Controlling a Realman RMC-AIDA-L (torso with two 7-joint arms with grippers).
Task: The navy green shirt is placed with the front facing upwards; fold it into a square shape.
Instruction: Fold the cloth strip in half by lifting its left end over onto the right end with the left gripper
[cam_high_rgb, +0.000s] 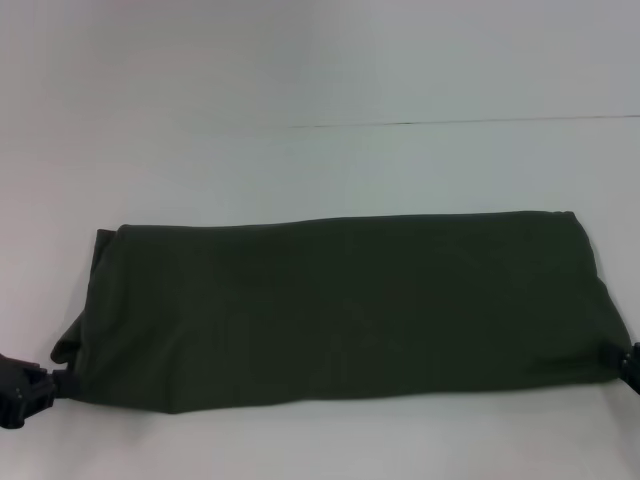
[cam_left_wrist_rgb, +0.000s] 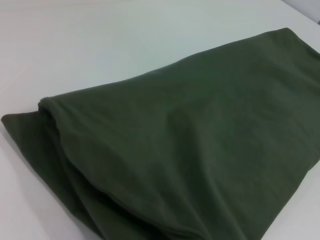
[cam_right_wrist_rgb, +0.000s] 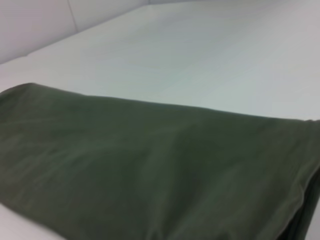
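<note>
White table (cam_high_rgb: 320, 170), folded navy green shirt (cam_high_rgb: 340, 305) — claws at both ends

Left gripper (cam_high_rgb: 25, 388) black, blocky, angular housing, right gripper (cam_high_rgb: 630, 365) black, mostly cut off, possibly similar

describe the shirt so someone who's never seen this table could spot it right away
On the white table, look at the near half, in front of the robot. The navy green shirt lies there folded into one long dark olive band, plain side up with no lettering showing. The left hand and right hand sit at its two near corners.
</note>
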